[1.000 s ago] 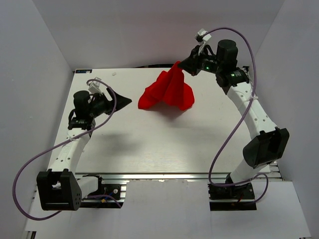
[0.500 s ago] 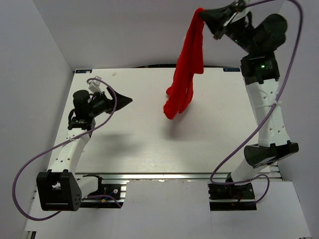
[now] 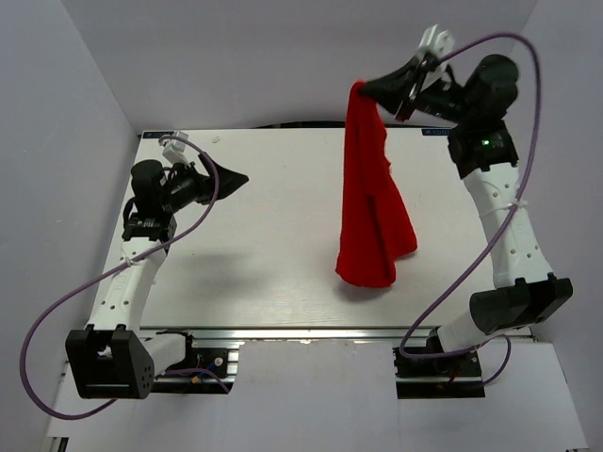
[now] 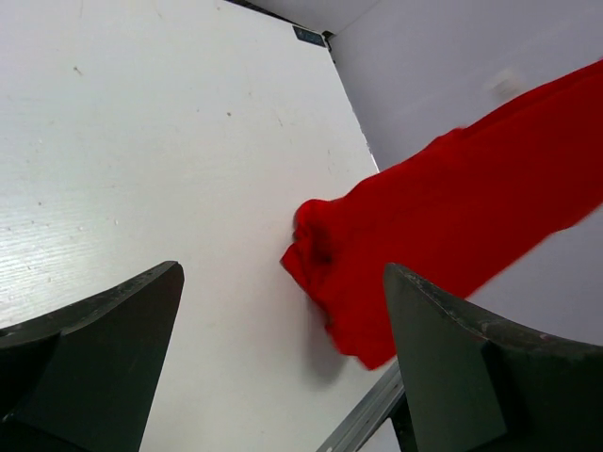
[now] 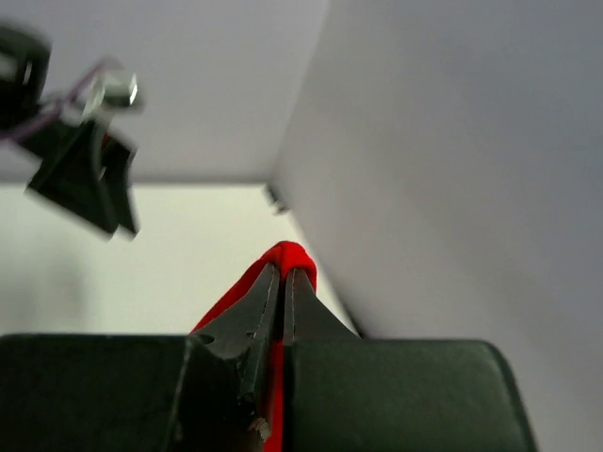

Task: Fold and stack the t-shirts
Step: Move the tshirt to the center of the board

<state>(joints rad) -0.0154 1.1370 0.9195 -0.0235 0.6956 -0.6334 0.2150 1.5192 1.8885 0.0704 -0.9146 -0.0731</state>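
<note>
White and matte, the table [image 3: 264, 264] lies beneath a soft red t-shirt [image 3: 372, 217] hanging in a long crumpled drape over its right half, top pinched by the high-raised right gripper [image 3: 363, 91], while the low left gripper [image 3: 240, 178] faces it, fingers spread.

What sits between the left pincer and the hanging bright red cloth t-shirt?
Only bare white tabletop separates the left pincer and red t-shirt; top external view shows it.
</note>
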